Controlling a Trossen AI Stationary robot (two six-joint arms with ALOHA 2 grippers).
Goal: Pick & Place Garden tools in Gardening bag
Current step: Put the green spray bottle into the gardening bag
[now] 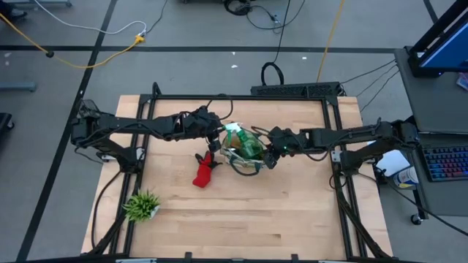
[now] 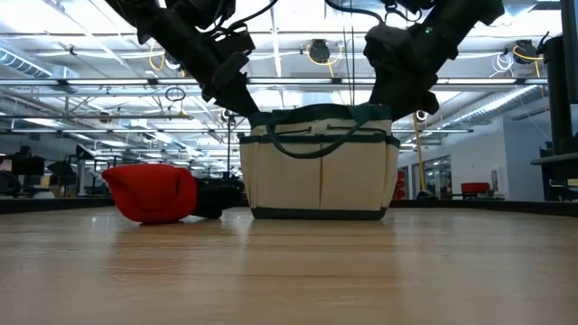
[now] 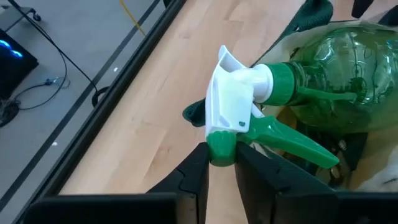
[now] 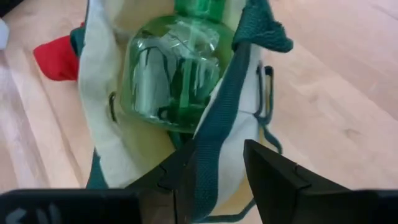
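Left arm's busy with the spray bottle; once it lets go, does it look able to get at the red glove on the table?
Probably yes. The red glove lies in the open beside the gardening bag, close below the left gripper, which pinches the spray bottle nozzle. Nothing covers it.

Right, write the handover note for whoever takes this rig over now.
Left gripper: fingers on either side of the green spray bottle's nozzle; cannot tell if it is gripping or letting go.
Right gripper: shut on the rim of the gardening bag, holding it open.
Bottle body lies inside the bag mouth, head sticking out over the rim.
Red glove lies on the table beside the bag, left arm's side, with a dark item next to it.
Done: bottle mostly in.
Left: release the bottle, then bag the glove and the dark item.
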